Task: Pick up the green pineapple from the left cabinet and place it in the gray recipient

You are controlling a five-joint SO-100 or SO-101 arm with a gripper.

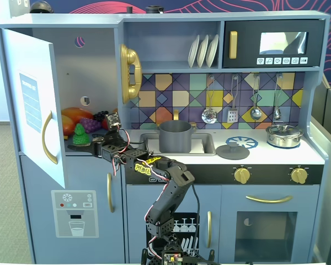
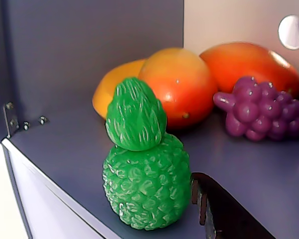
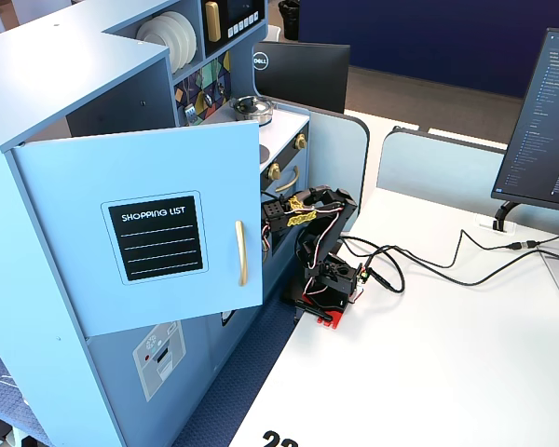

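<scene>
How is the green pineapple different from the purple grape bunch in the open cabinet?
The green pineapple is bright green and stands upright; the purple grape bunch is purple and lies on its side. The pineapple is one bumpy body with a leafy top, while the grapes are a cluster of smooth round balls. The pineapple sits at the shelf's front edge beside the gripper; the grapes lie further back by the orange fruits. Both are glossy plastic toys.

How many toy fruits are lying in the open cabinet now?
At least 7: green pineapple in front, yellow-orange fruit behind it, round orange-red one, long orange one at back, purple grapes right, dark grapes and a red fruit further right. Others may be hidden.
</scene>
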